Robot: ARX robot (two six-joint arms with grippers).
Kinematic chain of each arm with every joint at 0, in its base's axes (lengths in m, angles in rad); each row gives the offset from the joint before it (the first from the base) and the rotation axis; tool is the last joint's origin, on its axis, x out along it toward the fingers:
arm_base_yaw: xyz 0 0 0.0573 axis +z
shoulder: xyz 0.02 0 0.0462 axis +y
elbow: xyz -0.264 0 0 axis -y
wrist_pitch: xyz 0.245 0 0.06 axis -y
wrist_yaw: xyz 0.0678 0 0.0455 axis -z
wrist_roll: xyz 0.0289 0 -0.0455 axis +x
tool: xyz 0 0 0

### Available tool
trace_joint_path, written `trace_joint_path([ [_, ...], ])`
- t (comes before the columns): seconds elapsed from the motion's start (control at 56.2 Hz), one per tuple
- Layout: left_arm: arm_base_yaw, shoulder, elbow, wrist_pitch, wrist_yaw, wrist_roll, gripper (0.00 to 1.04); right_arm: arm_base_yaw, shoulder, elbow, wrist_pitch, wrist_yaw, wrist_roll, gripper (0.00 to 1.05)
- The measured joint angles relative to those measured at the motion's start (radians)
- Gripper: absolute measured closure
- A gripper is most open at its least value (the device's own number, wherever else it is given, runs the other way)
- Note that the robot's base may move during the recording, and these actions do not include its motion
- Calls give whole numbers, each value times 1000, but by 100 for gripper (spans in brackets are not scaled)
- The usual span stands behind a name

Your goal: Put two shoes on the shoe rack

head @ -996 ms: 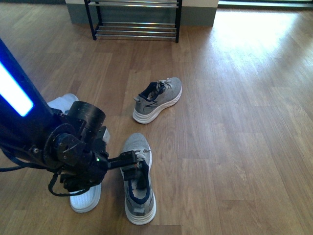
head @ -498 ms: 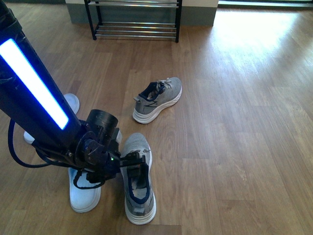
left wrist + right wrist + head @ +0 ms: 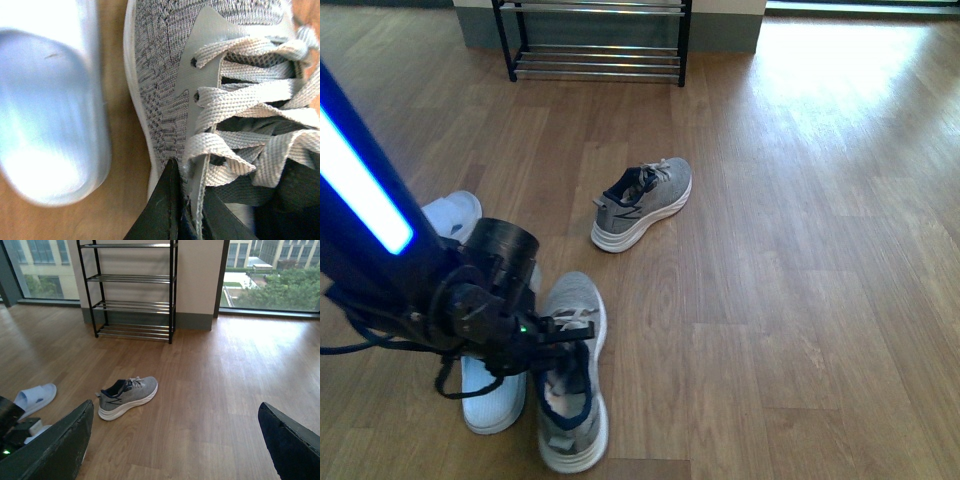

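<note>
Clamping the near grey knit white-soled sneaker (image 3: 578,300) at its laced side, left gripper (image 3: 570,335), shoe just beside a pale blue slide (image 3: 488,400), well apart from black chrome-barred shoe rack (image 3: 595,60), right gripper (image 3: 176,406) spread wide.

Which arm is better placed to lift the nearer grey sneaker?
Left. The left arm has its jaws closed on the near grey sneaker, at the lace edge by the collar. The right arm has its jaws wide open on nothing, well away from it.
</note>
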Motion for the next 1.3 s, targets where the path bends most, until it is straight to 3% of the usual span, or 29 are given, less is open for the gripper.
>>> trace_joint_path([
  [0.285, 74, -556, -425, 34, -127, 22, 103, 0, 0, 0, 0, 0, 0, 9],
  [0.409, 33, -978, -660, -50, -301, 82, 103, 0, 0, 0, 0, 0, 0, 9],
  [0.552, -45, -1516, -835, -320, -478, 105, 103, 0, 0, 0, 0, 0, 0, 9],
  [0.694, -219, -2101, -850, -750, -761, 126, 103, 0, 0, 0, 0, 1, 0, 9],
  [0.836, -190, -2265, -856, -771, -808, 156, 103, 0, 0, 0, 0, 0, 0, 9],
  [1.299, -185, -2266, -860, -772, -791, 173, 103, 0, 0, 0, 0, 0, 0, 9],
])
